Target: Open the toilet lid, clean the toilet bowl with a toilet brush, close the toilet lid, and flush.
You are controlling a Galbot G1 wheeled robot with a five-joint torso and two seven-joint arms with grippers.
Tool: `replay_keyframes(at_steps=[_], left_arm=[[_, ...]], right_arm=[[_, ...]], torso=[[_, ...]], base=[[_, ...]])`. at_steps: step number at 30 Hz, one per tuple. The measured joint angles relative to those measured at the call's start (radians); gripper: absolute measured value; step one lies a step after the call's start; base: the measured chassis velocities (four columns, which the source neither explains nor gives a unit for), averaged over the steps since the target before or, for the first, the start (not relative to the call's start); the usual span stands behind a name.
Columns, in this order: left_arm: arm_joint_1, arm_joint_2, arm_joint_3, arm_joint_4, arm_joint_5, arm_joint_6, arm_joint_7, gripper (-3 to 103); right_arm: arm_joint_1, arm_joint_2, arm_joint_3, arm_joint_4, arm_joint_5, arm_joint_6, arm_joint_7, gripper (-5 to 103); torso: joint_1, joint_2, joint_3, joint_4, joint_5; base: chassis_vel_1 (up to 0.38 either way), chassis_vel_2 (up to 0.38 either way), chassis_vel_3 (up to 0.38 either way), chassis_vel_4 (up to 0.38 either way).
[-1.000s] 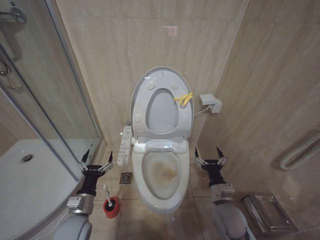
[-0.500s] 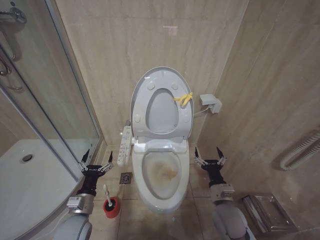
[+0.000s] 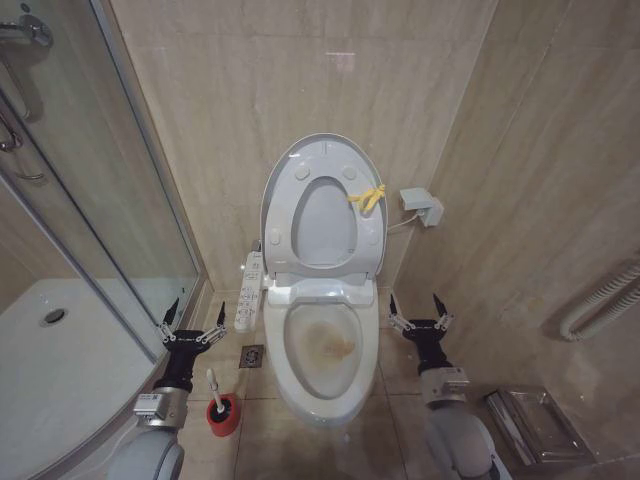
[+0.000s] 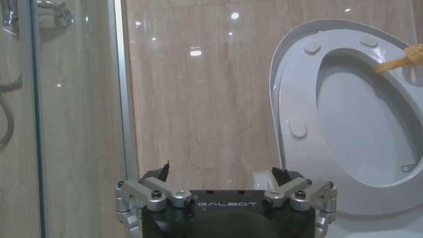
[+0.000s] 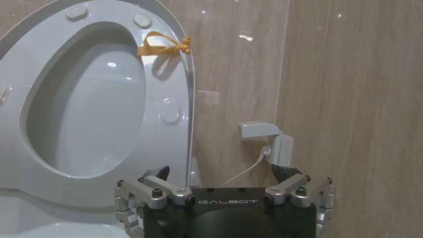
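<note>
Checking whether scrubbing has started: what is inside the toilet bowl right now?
The toilet bowl holds brownish stains on its inner surface, with no tool inside. The toilet brush stands in its red holder on the floor. The nearest inner wall is hidden by the rim.

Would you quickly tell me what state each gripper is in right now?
Left gripper: open, holding nothing, above the toilet brush.
Right gripper: open, holding nothing, beside the toilet bowl.
</note>
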Motion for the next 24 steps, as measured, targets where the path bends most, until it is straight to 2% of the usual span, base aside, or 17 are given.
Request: replay_keyframes(at_steps=[9,11,13,14,16,17,18,19,20,21,22,24], left_arm=[[0.000,-0.002,0.002,0.000,0.000,0.005,0.000,100],[-0.002,-0.020,0.014,0.000,0.000,0.040,-0.006,100],[-0.004,-0.055,0.042,0.000,0.001,0.111,-0.017,100],[-0.004,-0.055,0.042,0.000,0.001,0.111,-0.017,100],[-0.006,-0.088,0.067,0.000,0.001,0.175,-0.028,100],[-0.005,-0.098,0.070,-0.001,0.001,0.186,-0.028,100],[-0.002,-0.121,0.084,-0.004,0.004,0.213,-0.029,100],[-0.002,-0.121,0.084,-0.004,0.004,0.213,-0.029,100],[0.003,-0.146,0.105,-0.006,0.007,0.236,-0.029,100],[0.009,-0.163,0.117,-0.006,0.010,0.253,-0.028,100],[0.009,-0.171,0.117,-0.006,0.017,0.260,-0.028,100],[0.011,-0.176,0.121,-0.003,0.027,0.259,-0.028,100]], right_arm=[[0.000,0.000,0.000,0.000,0.000,0.000,0.000,100],[0.000,0.000,0.000,0.000,0.000,0.000,0.000,100],[0.000,0.000,0.000,0.000,0.000,0.000,0.000,100],[0.000,0.000,0.000,0.000,0.000,0.000,0.000,100],[0.000,0.000,0.000,0.000,0.000,0.000,0.000,100],[0.000,0.000,0.000,0.000,0.000,0.000,0.000,100],[0.000,0.000,0.000,0.000,0.000,0.000,0.000,100],[0.000,0.000,0.000,0.000,0.000,0.000,0.000,100],[0.000,0.000,0.000,0.000,0.000,0.000,0.000,100],[0.000,0.000,0.000,0.000,0.000,0.000,0.000,100],[0.000,0.000,-0.001,0.000,0.000,0.000,0.000,100],[0.000,0.000,0.000,0.000,0.000,0.000,0.000,100]], torso=[[0.000,0.000,0.000,0.0000,0.0000],[0.000,0.000,0.000,0.0000,0.0002],[0.000,0.000,0.000,0.0000,0.0000],[0.000,0.000,0.000,0.0000,0.0000],[0.000,0.000,0.000,0.0000,0.0001],[0.000,0.000,0.000,-0.0001,-0.0001],[0.000,0.000,0.000,-0.0002,0.0011],[0.000,0.000,0.000,-0.0002,0.0011],[0.000,0.000,0.000,0.0003,0.0007],[0.000,0.000,0.000,0.0001,-0.0012],[0.000,0.000,0.000,-0.0005,0.0003],[0.000,0.000,0.000,0.0003,0.0008]], base=[[0.000,0.000,0.000,0.000],[0.000,0.000,0.000,0.000],[0.000,0.000,0.000,0.000],[0.000,0.000,0.000,0.000],[0.000,0.000,0.000,0.000],[0.000,0.000,0.000,0.000],[0.000,0.000,0.000,0.000],[0.000,0.000,0.000,0.000],[0.000,0.000,0.000,0.000],[0.000,0.000,0.000,0.000],[0.000,0.000,0.000,0.000],[0.000,0.000,0.000,0.000]])
